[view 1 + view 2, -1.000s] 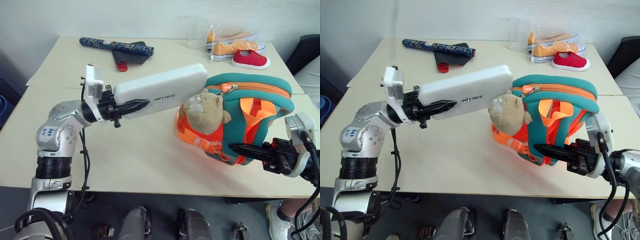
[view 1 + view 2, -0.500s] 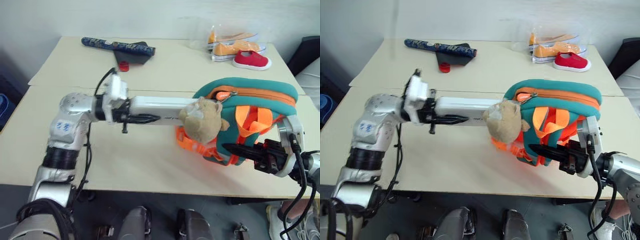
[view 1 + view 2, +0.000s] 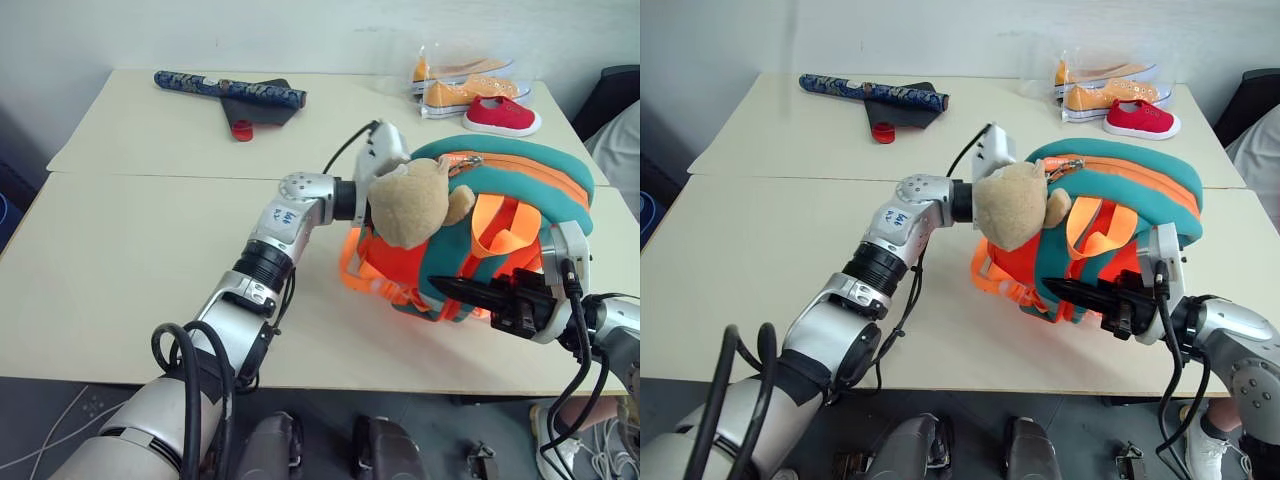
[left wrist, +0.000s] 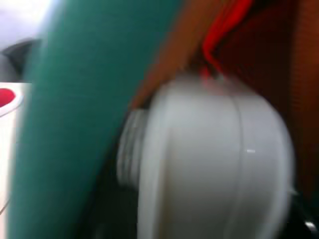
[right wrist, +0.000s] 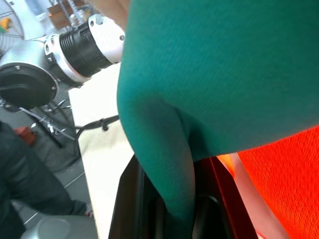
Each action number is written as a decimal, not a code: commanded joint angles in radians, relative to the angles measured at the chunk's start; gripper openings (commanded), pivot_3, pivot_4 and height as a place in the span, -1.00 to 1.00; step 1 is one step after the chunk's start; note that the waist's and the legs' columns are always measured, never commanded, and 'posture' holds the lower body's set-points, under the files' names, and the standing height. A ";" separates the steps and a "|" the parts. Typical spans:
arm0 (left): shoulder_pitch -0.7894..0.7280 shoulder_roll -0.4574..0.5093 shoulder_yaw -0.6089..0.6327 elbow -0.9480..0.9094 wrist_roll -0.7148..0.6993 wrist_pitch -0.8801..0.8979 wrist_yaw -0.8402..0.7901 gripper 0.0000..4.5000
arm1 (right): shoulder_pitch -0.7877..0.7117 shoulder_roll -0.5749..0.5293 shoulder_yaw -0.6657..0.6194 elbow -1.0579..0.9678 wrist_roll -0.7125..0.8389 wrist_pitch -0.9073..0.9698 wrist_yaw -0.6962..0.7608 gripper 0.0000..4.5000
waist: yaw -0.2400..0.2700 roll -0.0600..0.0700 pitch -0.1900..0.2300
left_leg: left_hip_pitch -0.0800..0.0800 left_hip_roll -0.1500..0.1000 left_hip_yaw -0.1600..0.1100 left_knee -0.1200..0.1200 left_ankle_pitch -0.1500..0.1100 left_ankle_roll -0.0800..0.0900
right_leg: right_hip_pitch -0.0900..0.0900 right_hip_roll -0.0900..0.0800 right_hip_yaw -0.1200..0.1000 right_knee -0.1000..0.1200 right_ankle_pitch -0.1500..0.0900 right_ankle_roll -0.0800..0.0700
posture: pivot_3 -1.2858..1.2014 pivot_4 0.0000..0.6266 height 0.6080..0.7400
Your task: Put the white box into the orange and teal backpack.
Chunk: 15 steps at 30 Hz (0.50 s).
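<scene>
- The white box (image 4: pixel 214 164) appears in the left wrist view as a rounded white end inside the opening of the orange and teal backpack (image 3: pixel 520 185), with teal edging on one side of it and orange lining on the other.
- The backpack stands on the cream table (image 3: pixel 120 260), near its front edge, with a tan plush animal (image 3: pixel 410 205) hanging at the opening.
- The left gripper is hidden behind the plush animal and within the backpack opening; how wide its jaws stand and whether they hold the box cannot be told.
- The right gripper (image 3: pixel 462 292) is closed on the backpack's teal edging, with the fabric pinched between its black fingers (image 5: pixel 132 199).
- At the table's far edge lie a dark rolled item (image 3: pixel 230 90), a small red cap (image 3: pixel 240 129), orange shoes (image 3: pixel 465 92) and a red shoe (image 3: pixel 500 116).
</scene>
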 commanded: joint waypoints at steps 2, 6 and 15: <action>0.052 0.172 0.110 -0.121 -0.094 -0.003 -0.179 0.63 | 0.045 0.010 -0.032 -0.049 0.011 -0.014 -0.015 -1.00 | -0.007 0.000 0.000 | 0.001 0.001 0.000 0.001 0.000 -0.001 | 0.000 -0.001 0.001 0.000 0.000 0.000 | 0.03 -0.52 1.00; 0.122 0.347 0.149 -0.154 -0.097 -0.029 -0.295 0.75 | 0.055 0.016 -0.035 -0.051 0.014 -0.022 -0.028 -1.00 | -0.014 0.000 0.000 | 0.004 0.002 0.000 -0.001 0.001 -0.004 | 0.001 0.000 0.007 0.002 0.000 -0.001 | 0.03 -0.52 1.00; 0.330 0.382 0.130 -0.611 -0.203 0.066 -0.302 0.75 | 0.016 0.016 0.003 -0.009 -0.006 -0.029 -0.016 -1.00 | 0.006 0.000 0.000 | -0.003 -0.002 -0.007 0.007 -0.001 0.000 | 0.001 -0.003 0.006 0.005 0.000 -0.001 | 0.03 -0.52 1.00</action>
